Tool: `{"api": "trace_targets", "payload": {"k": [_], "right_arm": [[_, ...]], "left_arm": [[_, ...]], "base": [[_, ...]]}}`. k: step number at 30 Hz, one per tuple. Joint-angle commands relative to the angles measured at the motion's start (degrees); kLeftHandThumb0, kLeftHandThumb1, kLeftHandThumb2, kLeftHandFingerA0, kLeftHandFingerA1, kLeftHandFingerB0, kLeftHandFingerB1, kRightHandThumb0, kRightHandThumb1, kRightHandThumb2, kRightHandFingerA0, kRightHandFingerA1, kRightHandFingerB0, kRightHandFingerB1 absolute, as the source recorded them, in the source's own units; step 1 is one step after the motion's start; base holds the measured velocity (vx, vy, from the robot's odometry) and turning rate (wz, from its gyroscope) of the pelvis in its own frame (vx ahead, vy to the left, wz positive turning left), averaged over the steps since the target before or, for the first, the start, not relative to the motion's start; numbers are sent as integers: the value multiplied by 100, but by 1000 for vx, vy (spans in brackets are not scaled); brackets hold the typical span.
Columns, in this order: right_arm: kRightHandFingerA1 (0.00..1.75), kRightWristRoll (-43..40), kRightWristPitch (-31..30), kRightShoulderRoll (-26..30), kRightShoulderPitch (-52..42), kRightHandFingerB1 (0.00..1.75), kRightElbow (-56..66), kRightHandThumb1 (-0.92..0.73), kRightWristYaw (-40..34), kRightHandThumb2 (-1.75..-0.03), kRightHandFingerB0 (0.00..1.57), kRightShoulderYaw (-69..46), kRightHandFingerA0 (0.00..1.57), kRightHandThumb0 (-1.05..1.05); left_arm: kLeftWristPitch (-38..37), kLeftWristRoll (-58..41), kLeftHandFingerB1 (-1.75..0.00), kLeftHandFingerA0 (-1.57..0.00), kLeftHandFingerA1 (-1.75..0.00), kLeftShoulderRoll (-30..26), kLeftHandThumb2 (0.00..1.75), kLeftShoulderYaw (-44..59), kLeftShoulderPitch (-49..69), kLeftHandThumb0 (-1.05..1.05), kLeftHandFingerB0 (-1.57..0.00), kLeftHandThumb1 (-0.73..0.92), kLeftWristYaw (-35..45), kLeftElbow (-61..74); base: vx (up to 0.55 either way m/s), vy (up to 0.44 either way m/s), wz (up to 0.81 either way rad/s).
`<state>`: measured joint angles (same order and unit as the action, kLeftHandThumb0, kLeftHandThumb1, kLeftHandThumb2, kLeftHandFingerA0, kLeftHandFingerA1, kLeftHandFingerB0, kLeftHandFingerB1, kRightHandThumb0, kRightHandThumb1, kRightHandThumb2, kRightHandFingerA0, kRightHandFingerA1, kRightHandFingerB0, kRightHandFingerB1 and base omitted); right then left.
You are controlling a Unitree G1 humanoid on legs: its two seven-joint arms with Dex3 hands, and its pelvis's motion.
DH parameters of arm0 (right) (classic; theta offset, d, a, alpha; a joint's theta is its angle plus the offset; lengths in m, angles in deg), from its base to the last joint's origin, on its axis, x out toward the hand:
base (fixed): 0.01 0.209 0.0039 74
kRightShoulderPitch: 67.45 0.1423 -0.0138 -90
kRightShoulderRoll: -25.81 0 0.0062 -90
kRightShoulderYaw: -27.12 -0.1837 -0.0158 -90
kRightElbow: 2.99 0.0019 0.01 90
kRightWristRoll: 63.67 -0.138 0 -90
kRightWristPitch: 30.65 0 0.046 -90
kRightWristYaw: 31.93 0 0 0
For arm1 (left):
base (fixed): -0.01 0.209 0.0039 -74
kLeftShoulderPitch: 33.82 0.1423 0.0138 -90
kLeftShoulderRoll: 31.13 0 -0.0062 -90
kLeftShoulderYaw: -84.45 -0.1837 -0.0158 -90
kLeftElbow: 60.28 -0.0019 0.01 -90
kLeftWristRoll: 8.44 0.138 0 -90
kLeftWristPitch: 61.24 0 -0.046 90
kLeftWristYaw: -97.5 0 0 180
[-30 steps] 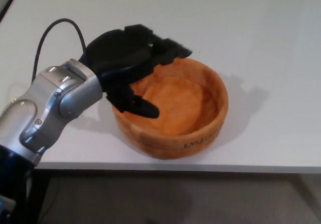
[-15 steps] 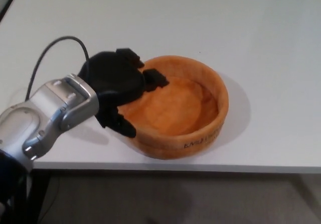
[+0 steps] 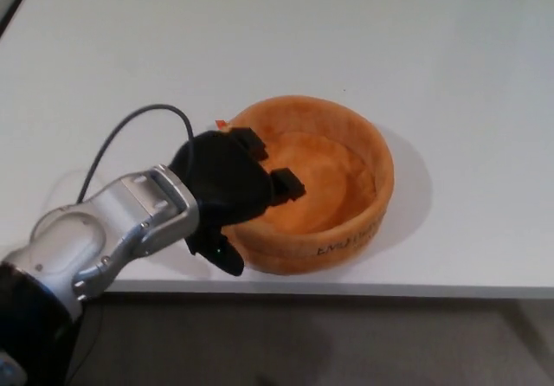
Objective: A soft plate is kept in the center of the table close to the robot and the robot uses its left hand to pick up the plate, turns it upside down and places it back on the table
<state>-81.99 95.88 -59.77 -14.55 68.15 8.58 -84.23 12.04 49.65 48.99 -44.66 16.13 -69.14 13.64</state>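
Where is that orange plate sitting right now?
In the head view the orange plate sits open side up on the white table, near its front edge, with the robot's left hand at its left rim.

From my feed: plate (image 3: 338, 157) is orange, fuzzy-looking, a darker orange on the outer wall with dark lettering near the front, unreadable to me. Left hand (image 3: 229, 187) is matte black; forearm (image 3: 112, 230) silver-grey with a black cable (image 3: 130, 131). Table (image 3: 363, 31) plain white. Floor below grey-brown.
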Motion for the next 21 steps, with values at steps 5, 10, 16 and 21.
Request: {"api": "trace_targets", "payload": {"k": [5, 10, 16, 21], "right_arm": [[48, -81, 37, 86, 15, 29, 41, -86, 36, -66, 17, -41, 35, -70], [48, 5, -76, 113, -33, 29, 171, -86, -64, -66, 16, -47, 34, -72], [49, -62, -83, 107, 7, 30, 144, -86, -5, -66, 17, -33, 36, -72], [48, -157, 7, 113, 123, 28, -49, -86, 127, -66, 16, -48, 34, -70]], "left_arm": [[81, 370, -29, -19, -40, 152, 62, -169, 111, -98, -18, 70, -137, -96], [-5, 641, -41, -19, -49, 160, 95, -323, -43, -94, -17, 53, -280, -146], [-153, 967, -94, -97, -161, -44, 58, -415, -233, -76, -77, 59, -890, -328], [-288, 1015, -157, -97, -175, -129, 58, -489, -384, -42, -81, 54, -1181, -641]], "base": [[0, 0, 0], [0, 0, 0], [0, 0, 0], [0, 0, 0]]}}
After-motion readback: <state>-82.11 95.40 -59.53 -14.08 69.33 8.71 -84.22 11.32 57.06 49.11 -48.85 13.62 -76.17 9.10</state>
